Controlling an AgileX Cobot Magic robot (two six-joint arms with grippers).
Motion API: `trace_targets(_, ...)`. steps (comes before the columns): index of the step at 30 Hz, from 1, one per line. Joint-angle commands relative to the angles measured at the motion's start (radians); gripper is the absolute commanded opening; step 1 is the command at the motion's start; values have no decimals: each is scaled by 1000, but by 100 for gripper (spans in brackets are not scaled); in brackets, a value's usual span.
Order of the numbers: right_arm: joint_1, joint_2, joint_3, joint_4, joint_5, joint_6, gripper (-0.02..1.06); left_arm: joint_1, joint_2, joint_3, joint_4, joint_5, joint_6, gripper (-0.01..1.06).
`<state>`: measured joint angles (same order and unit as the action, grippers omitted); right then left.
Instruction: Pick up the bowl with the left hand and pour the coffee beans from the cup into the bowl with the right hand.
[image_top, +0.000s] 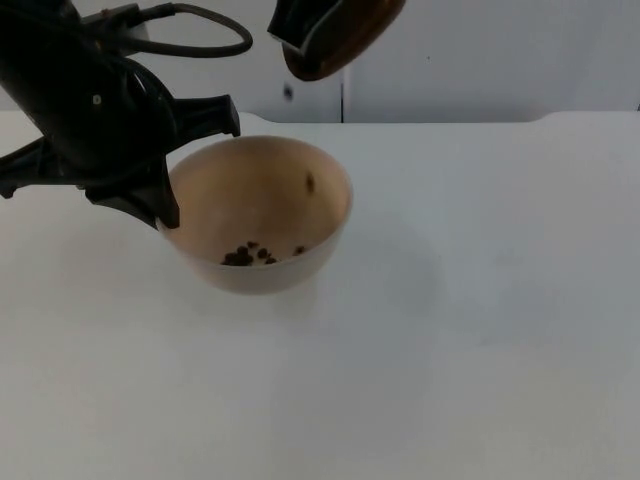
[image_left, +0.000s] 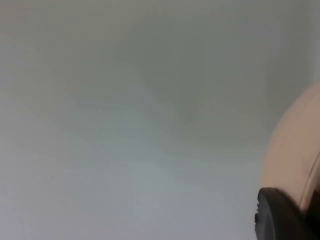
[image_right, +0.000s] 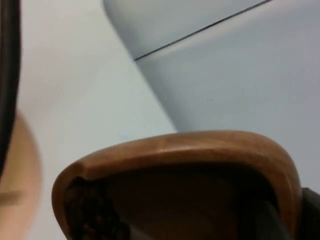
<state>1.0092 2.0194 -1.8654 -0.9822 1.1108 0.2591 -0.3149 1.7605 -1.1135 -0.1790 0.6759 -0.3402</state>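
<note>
Few beans (image_top: 250, 255) lie in the bowl (image_top: 262, 215), clamped by the left claw (image_top: 195, 160); the right claw grips the tipped cup (image_top: 335, 40), and beans may overshoot onto the bench (image_top: 480, 300).

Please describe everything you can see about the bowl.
The bowl is round, cream-coloured and smooth, upright with a slight tilt. The left claw grips its rim on the side nearest the left arm. A few dark coffee beans lie at the bottom, and one is falling in. The brown cup, tilted, hangs above it.
</note>
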Motion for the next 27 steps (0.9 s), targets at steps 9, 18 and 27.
trace_targets(9, -72, -1, -4, 171, -55, 14, 0, 2, -16, 2, -4, -7, -9, 0)
trace_targets(18, -153, -9, -4, 389, -102, -25, 0, 2, -16, 2, -4, -7, -9, 0)
trace_targets(27, -267, -13, -4, 689, -118, -136, 0, 2, -16, 2, -1, -5, -9, 0)
